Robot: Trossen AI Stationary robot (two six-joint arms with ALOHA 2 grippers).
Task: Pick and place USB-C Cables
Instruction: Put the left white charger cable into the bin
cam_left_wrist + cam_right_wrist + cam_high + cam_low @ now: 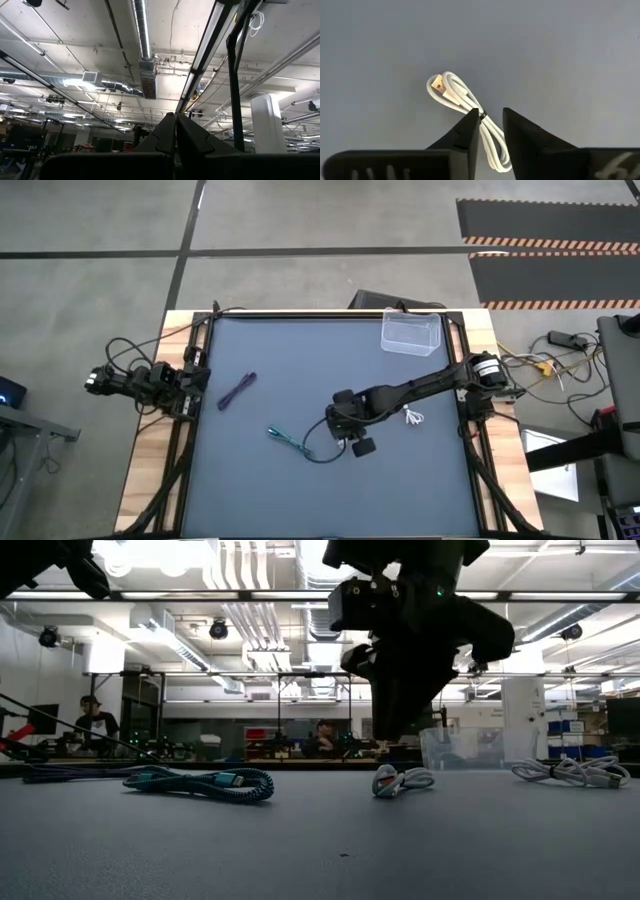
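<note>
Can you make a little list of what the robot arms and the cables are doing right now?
right gripper: open, low over a white cable, fingers either side of it
left gripper: shut, parked at the table's left edge
teal cable: on the mat
purple cable: on the mat
second white cable: on the mat
clear bin: far right corner, looks empty

Clear plastic bin (412, 333) upright at far right corner of dark grey table mat (260, 490), wooden table edge (150, 470) at the sides; two people seated in room behind (92, 720), (322, 737); ceiling ducts overhead (142, 45)
</note>
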